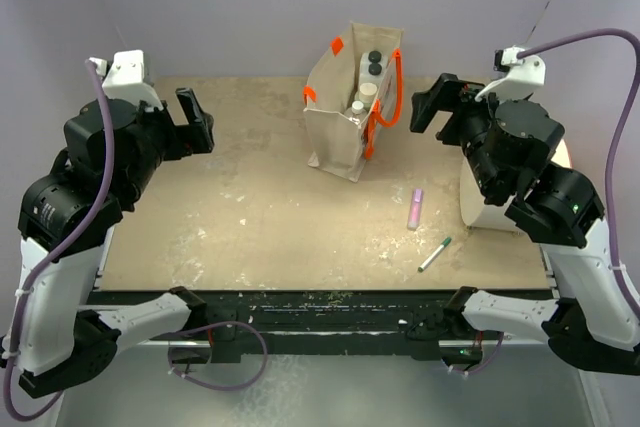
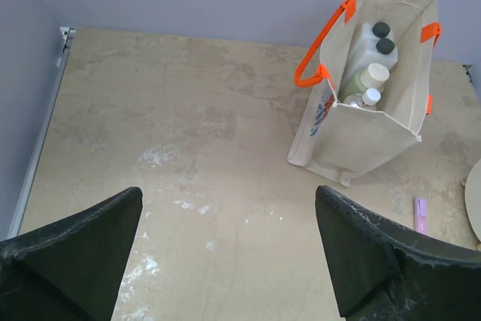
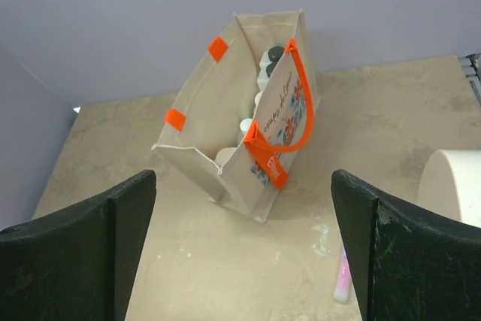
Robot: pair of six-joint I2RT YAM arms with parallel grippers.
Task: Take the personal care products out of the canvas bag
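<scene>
The cream canvas bag (image 1: 345, 112) with orange handles stands upright at the table's back middle; it also shows in the left wrist view (image 2: 361, 133) and the right wrist view (image 3: 225, 148). Inside it stand small bottles: white ones with black caps (image 1: 374, 63) (image 2: 382, 38), an olive-beige one with a cream cap (image 2: 370, 77), and a white one with a pale cap (image 1: 357, 107). My left gripper (image 1: 195, 119) is open and empty, raised at the left of the bag. My right gripper (image 1: 432, 107) is open and empty, raised just right of the bag.
A small pink tube (image 1: 415, 208) and a green pen (image 1: 434, 254) lie on the table to the front right of the bag. A large white cylinder (image 1: 478, 202) lies on its side at the right edge under the right arm. Grey walls enclose the back and sides.
</scene>
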